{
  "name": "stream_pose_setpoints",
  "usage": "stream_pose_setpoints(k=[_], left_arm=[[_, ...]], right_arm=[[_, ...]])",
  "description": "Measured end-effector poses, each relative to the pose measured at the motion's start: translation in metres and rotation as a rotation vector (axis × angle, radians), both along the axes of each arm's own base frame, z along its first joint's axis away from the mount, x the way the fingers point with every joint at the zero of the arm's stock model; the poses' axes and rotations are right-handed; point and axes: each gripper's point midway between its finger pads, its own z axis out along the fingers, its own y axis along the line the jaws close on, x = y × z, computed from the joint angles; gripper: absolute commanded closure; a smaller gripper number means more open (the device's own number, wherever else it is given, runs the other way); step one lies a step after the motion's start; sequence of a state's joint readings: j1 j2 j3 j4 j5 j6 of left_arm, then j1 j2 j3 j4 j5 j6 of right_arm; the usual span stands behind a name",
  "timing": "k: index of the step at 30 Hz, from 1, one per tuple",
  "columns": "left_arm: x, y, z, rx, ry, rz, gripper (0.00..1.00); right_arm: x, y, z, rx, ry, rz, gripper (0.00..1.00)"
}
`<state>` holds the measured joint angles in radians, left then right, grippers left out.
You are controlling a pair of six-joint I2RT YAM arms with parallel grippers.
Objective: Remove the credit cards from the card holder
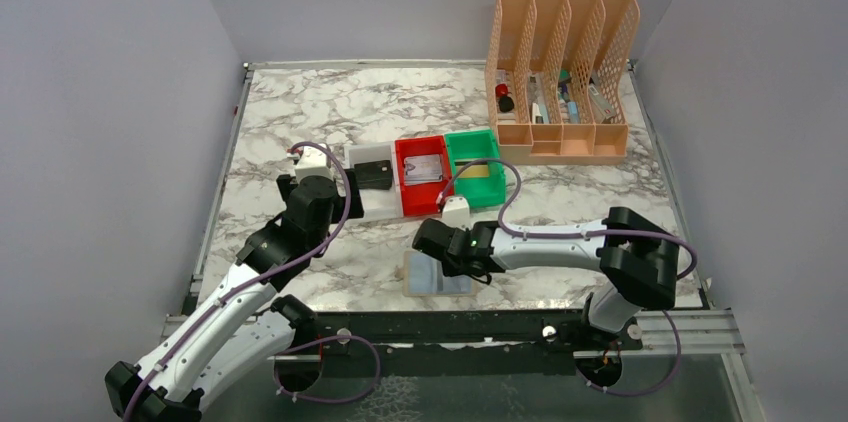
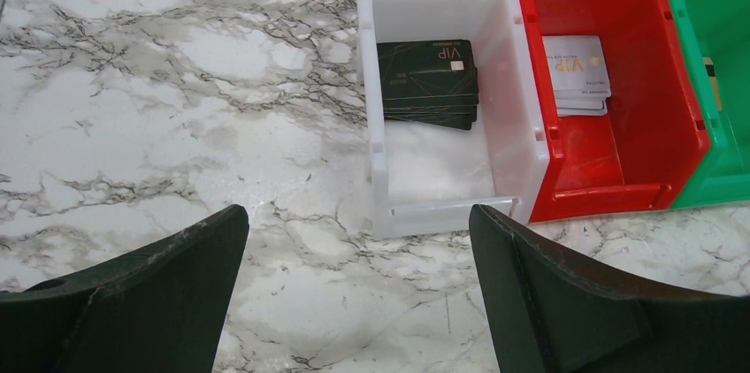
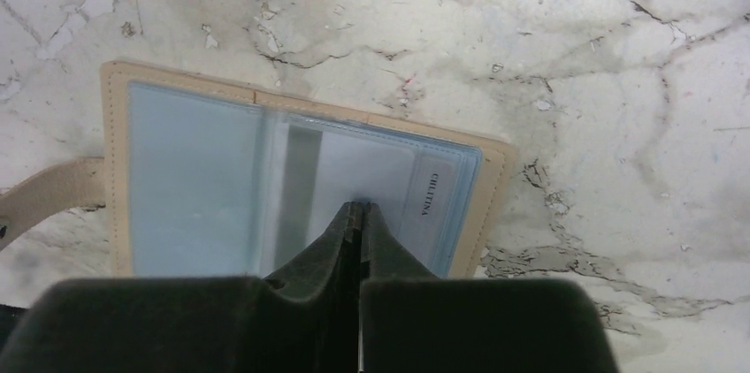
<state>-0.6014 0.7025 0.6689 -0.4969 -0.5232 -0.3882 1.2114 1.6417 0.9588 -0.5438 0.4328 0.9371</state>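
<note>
Far left, at 9 o'clock of the table in the top view: left gripper [image 2: 358, 236] spread wide, nothing between its fingers, the white tray [image 2: 382, 170] at its 3 o'clock. In that tray, a stack of black credit cards [image 2: 429, 81]. Next at 3 o'clock, red tray [image 2: 619, 170] holding silvery credit cards [image 2: 577, 72], then green tray [image 2: 721, 143], contents hard to make out. Card holder [image 3: 177, 178] open and flat on the marble table [image 3: 619, 81], about 6 o'clock of the red tray and near the front edge, tan strap [image 3: 44, 196] flopped out at 9 o'clock. Over its right-hand half, right gripper [image 3: 361, 214] with fingers pressed together, tips down at a clear sleeve showing a grey credit card [image 3: 371, 170]. Cannot tell whether card edge, sleeve film or nothing sits between the tips. Likely step: drawing this card out. To do it well: confirm a pinch on the card itself, not the film. Pull low and slow along the sleeve's open side, probably toward 6 o'clock in the wrist view. Watch for the whole holder dragging or lifting, being light and unpinned. If so, consider bringing the left gripper over to press down the left half. Once free, carry toward 12 o'clock, probably to the red tray.
</note>
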Motion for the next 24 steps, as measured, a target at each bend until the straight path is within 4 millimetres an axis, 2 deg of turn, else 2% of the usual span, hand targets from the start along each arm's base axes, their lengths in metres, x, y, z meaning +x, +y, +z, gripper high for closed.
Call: stream_pose_setpoints(k=[5,9,12,14,16,19,24], left_arm=[[0.000,0.000,0.000,0.000,0.000,0.000,0.01],[0.000,0.000,-0.001,0.002,0.003,0.000,0.01],[0.000,0.000,-0.002,0.000,0.006,-0.004,0.01],[-0.002,-0.006,-0.003,-0.012,0.016,-0.038,0.01],[-0.004,-0.018,-0.006,-0.040,0.038,-0.097,0.01],[-0.011,-0.047,-0.016,-0.126,0.097,-0.219,0.04],[-0.039,-0.094,-0.058,-0.283,0.299,-0.406,0.12]], right_arm=[[-0.003,0.013,0.002,0.046,0.015,0.053,0.98],[-0.008,0.023,0.009,0.100,0.028,0.078,0.87],[-0.008,0.023,0.012,0.106,0.026,0.070,0.74],[-0.008,0.021,0.013,0.109,0.025,0.059,0.69],[-0.009,0.015,0.013,0.106,0.026,0.046,0.68],[-0.012,0.008,0.014,0.114,0.026,0.033,0.67],[-0.017,-0.003,0.005,0.098,0.043,0.013,0.66]])
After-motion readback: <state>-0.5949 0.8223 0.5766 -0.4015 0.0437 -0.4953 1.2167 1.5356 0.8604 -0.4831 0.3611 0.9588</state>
